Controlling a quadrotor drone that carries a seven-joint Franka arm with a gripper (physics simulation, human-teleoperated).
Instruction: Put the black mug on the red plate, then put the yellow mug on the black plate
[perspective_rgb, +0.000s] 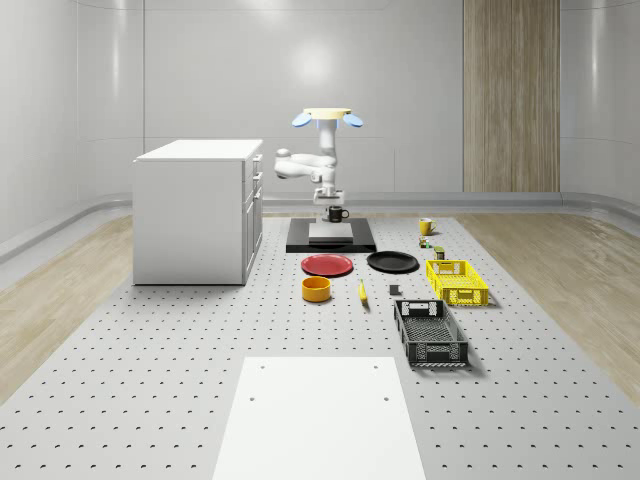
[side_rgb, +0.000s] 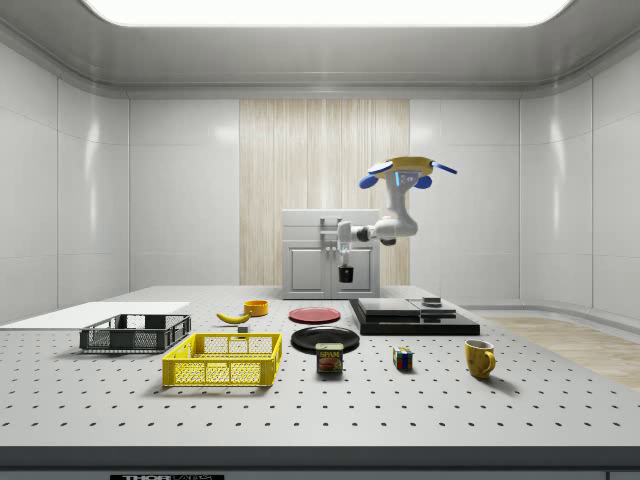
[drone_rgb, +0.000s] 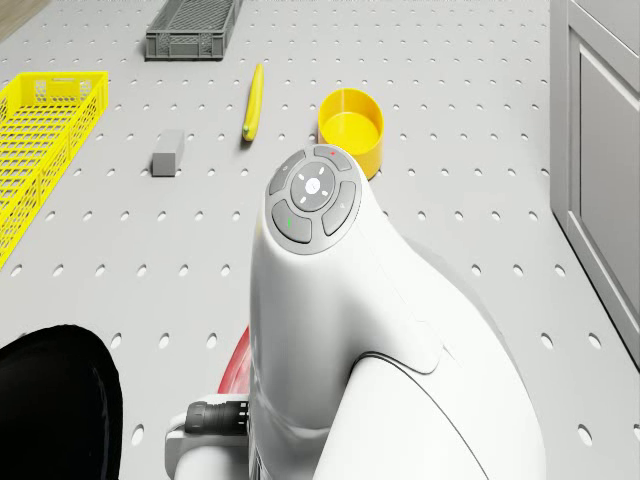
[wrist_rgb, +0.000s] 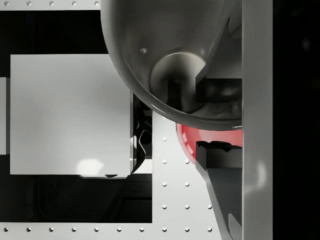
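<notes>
The black mug (perspective_rgb: 338, 213) (side_rgb: 346, 273) hangs in the air, and my gripper (perspective_rgb: 334, 202) (side_rgb: 346, 260) (wrist_rgb: 220, 122) is shut on its rim. In the wrist view one finger (wrist_rgb: 216, 89) is inside the mug (wrist_rgb: 170, 65) and the other outside. The mug is over the front edge of the black platform (perspective_rgb: 331, 241), a little short of the red plate (perspective_rgb: 327, 265) (side_rgb: 314, 314) (wrist_rgb: 210, 137) (drone_rgb: 235, 365). The black plate (perspective_rgb: 392, 262) (side_rgb: 325, 339) (drone_rgb: 55, 400) lies beside the red one. The yellow mug (perspective_rgb: 426, 227) (side_rgb: 480, 357) stands upright on the table. The drone (perspective_rgb: 327, 117) (side_rgb: 405, 172) hovers above the platform.
A white cabinet (perspective_rgb: 195, 210) stands at the whole-scene view's left. On the table lie a yellow bowl (perspective_rgb: 316, 289) (drone_rgb: 351, 125), a banana (drone_rgb: 254, 101), a yellow crate (perspective_rgb: 457, 281), a black crate (perspective_rgb: 430, 333), a can (side_rgb: 330, 358) and a cube (side_rgb: 403, 358).
</notes>
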